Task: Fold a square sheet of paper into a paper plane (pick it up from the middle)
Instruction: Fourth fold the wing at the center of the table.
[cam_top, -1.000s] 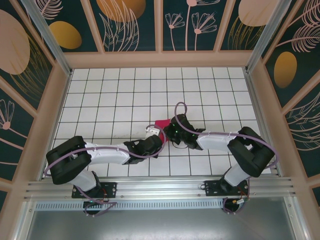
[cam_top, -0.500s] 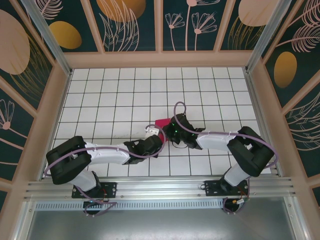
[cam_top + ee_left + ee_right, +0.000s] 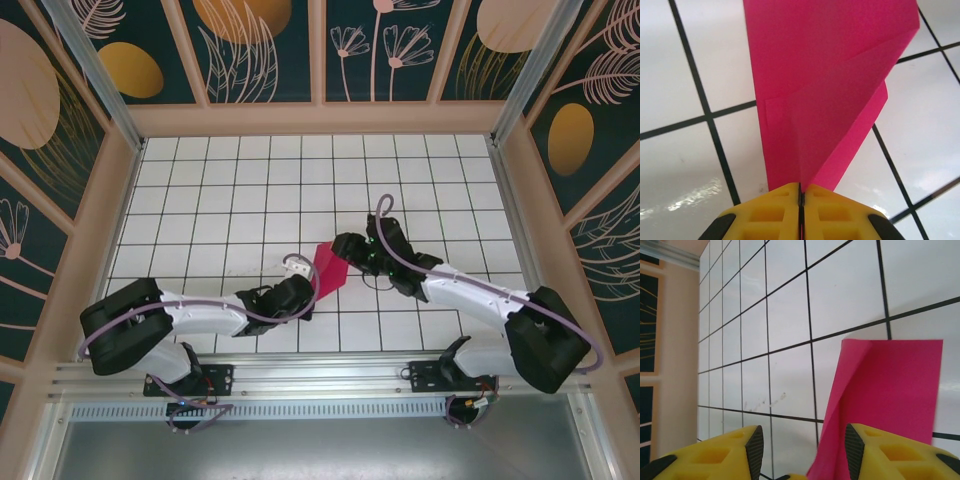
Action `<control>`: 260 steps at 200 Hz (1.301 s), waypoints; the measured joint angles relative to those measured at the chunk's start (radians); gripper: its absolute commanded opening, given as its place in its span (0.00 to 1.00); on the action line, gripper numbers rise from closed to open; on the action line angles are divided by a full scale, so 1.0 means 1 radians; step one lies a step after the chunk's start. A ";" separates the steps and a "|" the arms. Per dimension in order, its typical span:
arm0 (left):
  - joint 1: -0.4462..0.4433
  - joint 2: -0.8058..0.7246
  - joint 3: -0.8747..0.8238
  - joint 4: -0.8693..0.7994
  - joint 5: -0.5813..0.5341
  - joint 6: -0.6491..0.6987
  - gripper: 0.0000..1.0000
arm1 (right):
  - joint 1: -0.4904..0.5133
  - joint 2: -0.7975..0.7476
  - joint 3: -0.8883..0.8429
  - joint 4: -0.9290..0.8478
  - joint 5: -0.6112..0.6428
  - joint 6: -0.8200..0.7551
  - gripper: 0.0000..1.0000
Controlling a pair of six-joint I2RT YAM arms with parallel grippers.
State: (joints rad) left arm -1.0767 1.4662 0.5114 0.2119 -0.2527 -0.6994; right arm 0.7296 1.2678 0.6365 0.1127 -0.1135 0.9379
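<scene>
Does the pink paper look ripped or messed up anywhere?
Nothing stands out. The pink paper is folded with clean creases, and no tear or crumple shows. The left tool pinches its narrow end, and the right tool is open next to it.

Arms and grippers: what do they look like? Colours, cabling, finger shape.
Left arm and right arm match: white link shells, bulky black joint housings, and a lilac cable looped along each. Left gripper and right gripper have yellow moulded fingers with recessed pockets and black edging.
</scene>
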 measured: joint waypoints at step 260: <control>0.083 0.061 0.047 0.022 0.220 0.153 0.13 | -0.018 0.356 0.268 -0.286 -0.002 -0.024 0.14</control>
State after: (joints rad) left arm -0.9936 1.5276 0.5579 0.2337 -0.0330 -0.5461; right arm 0.7120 1.6234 0.9047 -0.1730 -0.1154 0.9142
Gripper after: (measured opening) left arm 0.129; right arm 0.226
